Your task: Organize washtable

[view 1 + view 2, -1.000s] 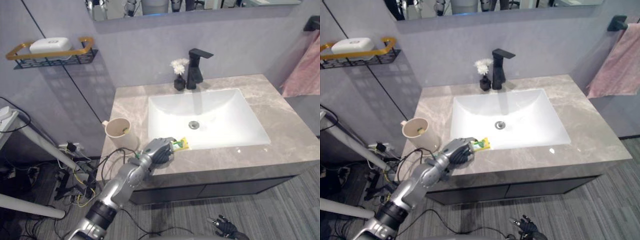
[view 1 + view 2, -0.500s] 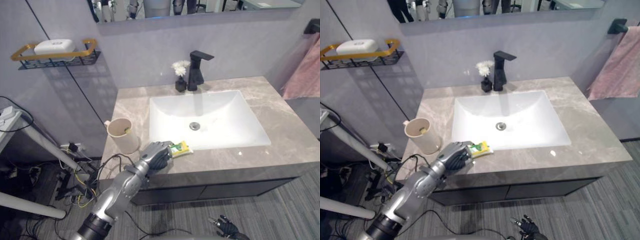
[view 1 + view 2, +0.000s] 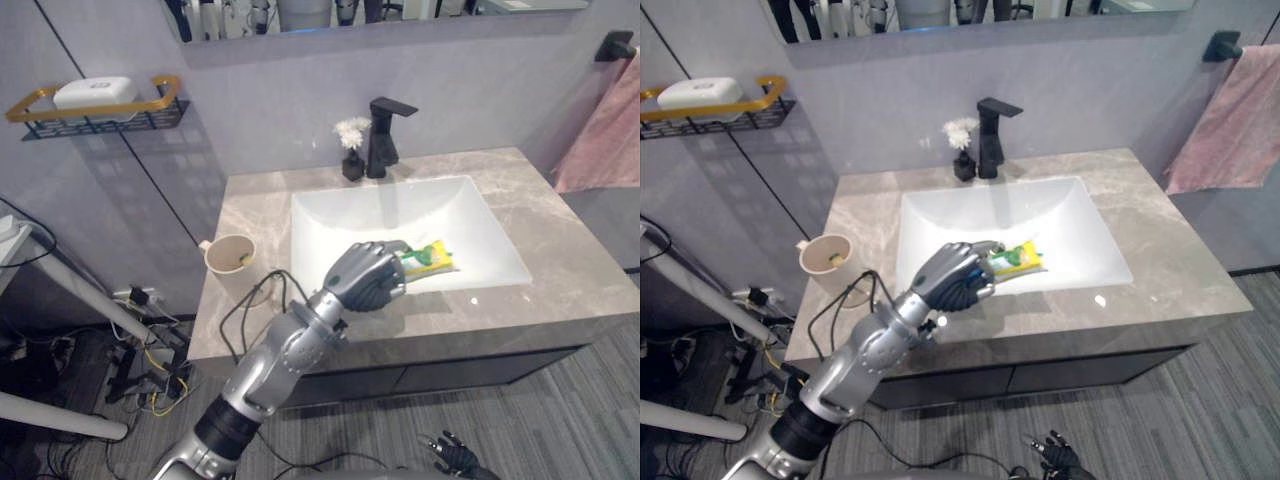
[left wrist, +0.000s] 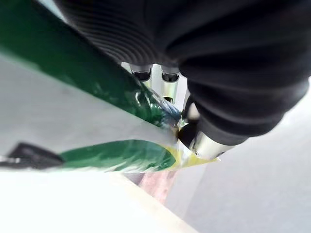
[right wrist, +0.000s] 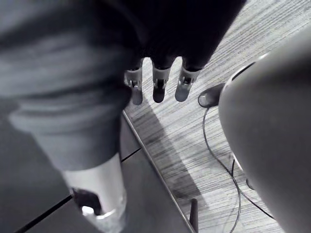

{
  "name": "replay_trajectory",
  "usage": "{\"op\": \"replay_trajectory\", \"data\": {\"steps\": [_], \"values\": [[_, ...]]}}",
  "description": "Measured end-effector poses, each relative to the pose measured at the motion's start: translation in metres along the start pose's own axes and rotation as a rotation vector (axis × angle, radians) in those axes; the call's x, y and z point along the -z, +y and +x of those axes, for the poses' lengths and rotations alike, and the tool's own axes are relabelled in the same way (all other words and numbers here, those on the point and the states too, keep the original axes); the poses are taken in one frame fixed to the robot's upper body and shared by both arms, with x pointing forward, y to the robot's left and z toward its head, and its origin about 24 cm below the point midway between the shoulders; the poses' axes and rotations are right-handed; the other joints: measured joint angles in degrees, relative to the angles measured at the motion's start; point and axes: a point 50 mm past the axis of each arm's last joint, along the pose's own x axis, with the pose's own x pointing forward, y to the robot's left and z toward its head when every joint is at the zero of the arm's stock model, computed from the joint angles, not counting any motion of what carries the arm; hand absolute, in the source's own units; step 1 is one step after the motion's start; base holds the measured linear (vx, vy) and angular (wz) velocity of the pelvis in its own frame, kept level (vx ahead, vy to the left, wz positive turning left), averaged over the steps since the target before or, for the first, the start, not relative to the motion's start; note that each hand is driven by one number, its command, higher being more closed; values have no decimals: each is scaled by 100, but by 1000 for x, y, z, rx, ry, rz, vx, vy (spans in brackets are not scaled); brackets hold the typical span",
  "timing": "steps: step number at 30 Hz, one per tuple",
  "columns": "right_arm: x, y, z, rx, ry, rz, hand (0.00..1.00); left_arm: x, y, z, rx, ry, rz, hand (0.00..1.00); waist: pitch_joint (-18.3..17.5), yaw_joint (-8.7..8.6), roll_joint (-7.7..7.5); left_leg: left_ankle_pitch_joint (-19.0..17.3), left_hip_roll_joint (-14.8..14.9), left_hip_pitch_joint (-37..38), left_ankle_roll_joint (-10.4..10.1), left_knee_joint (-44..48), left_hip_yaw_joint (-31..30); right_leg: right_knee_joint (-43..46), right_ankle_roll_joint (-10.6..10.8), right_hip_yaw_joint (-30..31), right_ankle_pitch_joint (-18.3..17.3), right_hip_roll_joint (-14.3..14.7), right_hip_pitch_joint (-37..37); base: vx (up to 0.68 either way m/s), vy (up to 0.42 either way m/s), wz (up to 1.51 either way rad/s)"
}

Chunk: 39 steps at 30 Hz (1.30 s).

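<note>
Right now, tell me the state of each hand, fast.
Left hand: shut on the green-and-yellow tube.
Right hand: open, holding nothing.

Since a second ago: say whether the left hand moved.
Yes. The left hand, gripping the tube, went right, away from the cup, over the sink.

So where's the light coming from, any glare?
Left eye view: the wall shelf casts a lattice shadow below it and the faucet a shadow into the basin, so light probably comes from above. Right eye view: a glint on the countertop. Left wrist view: sheen on the green tube in the left hand.
</note>
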Motion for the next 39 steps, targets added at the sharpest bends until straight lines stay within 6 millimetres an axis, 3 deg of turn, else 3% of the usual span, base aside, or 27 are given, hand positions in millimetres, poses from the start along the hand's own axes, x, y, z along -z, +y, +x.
{"op": "replay_trajectory", "data": {"steps": [4,11,15,18,21,25,30,32,35,39], "values": [[0,-3,-1,16,-15,45,0,-9,4,9,-23,-58,7,100,-3,9,-3,20,32,-37,-31,6,4,4,0,24,0,17,-42,0,0,0],[-9,-8,-3,47,-84,154,0,-37,32,29,-159,-205,8,100,-6,1,-18,25,38,-49,-38,-1,131,3,27,185,17,28,-133,-21,4,-10],[-36,-27,-15,92,-281,307,0,-43,47,37,-237,-241,19,100,-12,-33,-45,25,37,-53,-38,-25,288,3,87,343,53,32,-240,-21,2,-19],[-63,-42,-30,136,-455,380,0,-39,60,39,-309,-223,32,100,-10,-164,-96,25,37,-42,-38,-36,331,2,97,407,60,38,-257,-9,-7,-10],[-101,-57,-55,196,-695,473,0,-36,80,43,-406,-221,71,100,-33,-255,-176,22,51,-10,-42,-41,461,8,147,477,103,94,-284,-16,-16,-15],[-143,-59,-89,227,-952,518,0,-36,94,45,-503,-212,94,100,-43,-322,-251,19,51,36,-43,-74,658,97,150,652,106,108,-401,-26,-3,-23],[-187,-46,-144,217,-1278,509,0,-44,97,49,-535,-238,78,100,-42,-336,-253,9,43,125,-52,-118,849,110,165,794,122,117,-436,-16,-5,-19],[-209,-32,-172,167,-1454,474,0,-47,95,50,-533,-247,68,100,-43,-344,-252,2,49,153,-60,-121,903,110,166,841,129,116,-438,-20,-10,-11],[-227,-11,-187,72,-1563,443,0,-52,94,52,-526,-271,66,100,-44,-333,-256,2,54,146,-61,-119,897,109,168,836,134,115,-443,-6,-3,-2],[-241,23,-186,-131,-1566,402,0,-62,99,58,-531,-334,81,100,-45,-321,-254,3,40,102,-59,-114,831,102,197,776,153,112,-447,-12,-19,7]]}}
